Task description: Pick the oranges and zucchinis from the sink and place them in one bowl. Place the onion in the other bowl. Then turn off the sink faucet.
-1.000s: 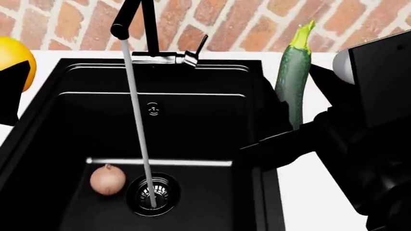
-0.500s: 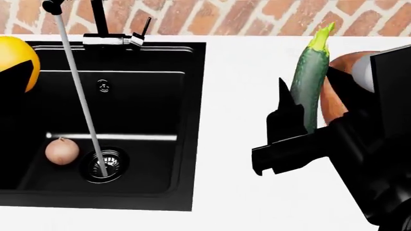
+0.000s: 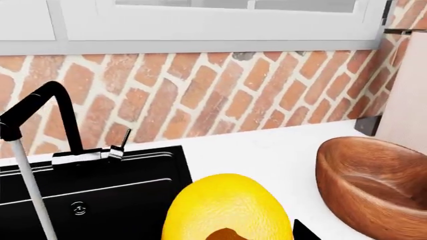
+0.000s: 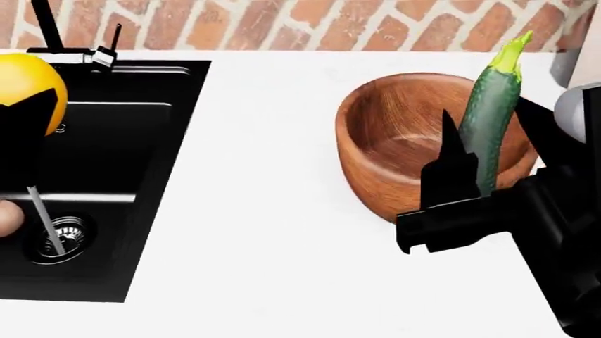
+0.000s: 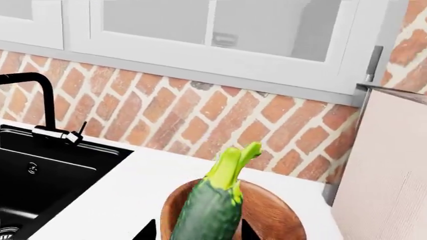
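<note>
**Operator:** Two items are in hand. My right gripper [image 4: 474, 176] is clamped on a zucchini [image 4: 490, 116], held upright with its pale stem tip up, in front of the wooden bowl [image 4: 376, 169] on the white counter [image 4: 263, 211]. My left gripper [image 4: 24, 137] is closed around an orange [image 4: 28, 81], hanging over the black sink [image 4: 122, 162].

**Listener:** Where is the onion?

**Operator:** Only a pale sliver of the onion [image 4: 8, 217] shows at the head view's left edge, low in the basin beside the drain [image 4: 58, 238]. Water still runs from the faucet [image 3: 40, 107].

**Listener:** How do these things handle?

**Operator:** I judge the zucchini stiff, smooth and a little slippery. The fingers hold it low on the body, so the long top could tip; a grip nearer the middle would be steadier. The orange looks firm and round, likely to roll once let go, so I would release it low inside the bowl.
</note>
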`<state>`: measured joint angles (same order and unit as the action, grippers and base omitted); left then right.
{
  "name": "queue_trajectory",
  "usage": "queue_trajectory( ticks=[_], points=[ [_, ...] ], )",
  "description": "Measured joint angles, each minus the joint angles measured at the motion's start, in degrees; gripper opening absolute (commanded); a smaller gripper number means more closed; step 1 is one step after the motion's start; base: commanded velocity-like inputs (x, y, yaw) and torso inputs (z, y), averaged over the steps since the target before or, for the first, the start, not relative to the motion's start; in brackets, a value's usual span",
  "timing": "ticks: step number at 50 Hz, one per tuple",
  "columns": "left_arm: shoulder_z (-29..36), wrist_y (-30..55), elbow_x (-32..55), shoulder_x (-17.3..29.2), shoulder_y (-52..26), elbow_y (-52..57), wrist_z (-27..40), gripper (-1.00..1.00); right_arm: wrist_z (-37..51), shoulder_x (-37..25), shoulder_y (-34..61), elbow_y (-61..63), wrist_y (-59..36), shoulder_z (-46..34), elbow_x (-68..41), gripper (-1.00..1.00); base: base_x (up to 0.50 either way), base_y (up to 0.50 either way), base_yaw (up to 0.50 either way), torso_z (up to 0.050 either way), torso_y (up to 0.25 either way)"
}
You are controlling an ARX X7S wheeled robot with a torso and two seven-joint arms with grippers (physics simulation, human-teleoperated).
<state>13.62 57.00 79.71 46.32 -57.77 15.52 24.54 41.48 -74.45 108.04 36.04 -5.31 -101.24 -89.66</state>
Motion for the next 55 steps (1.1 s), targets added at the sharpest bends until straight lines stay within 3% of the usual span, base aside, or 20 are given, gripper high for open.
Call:
queue_trajectory(
  ticks=[21,55],
  points=[
    [0.36,-0.74,-0.3,-0.35,0.77,-0.18,-0.51,-1.0,1.19,-0.11,-2.11,-0.12,1.82,-0.05,1.94,-1.0,0.1,-0.46,0.0,0.0,0.0],
    [0.66,-1.4,-0.49,-0.77,0.67,-0.81,-0.41,-1.0,1.42,0.58,-5.88,-0.36,5.55,-0.23,3.31,-1.0,0.0,0.0,0.0,0.0,0.0]
  ],
)
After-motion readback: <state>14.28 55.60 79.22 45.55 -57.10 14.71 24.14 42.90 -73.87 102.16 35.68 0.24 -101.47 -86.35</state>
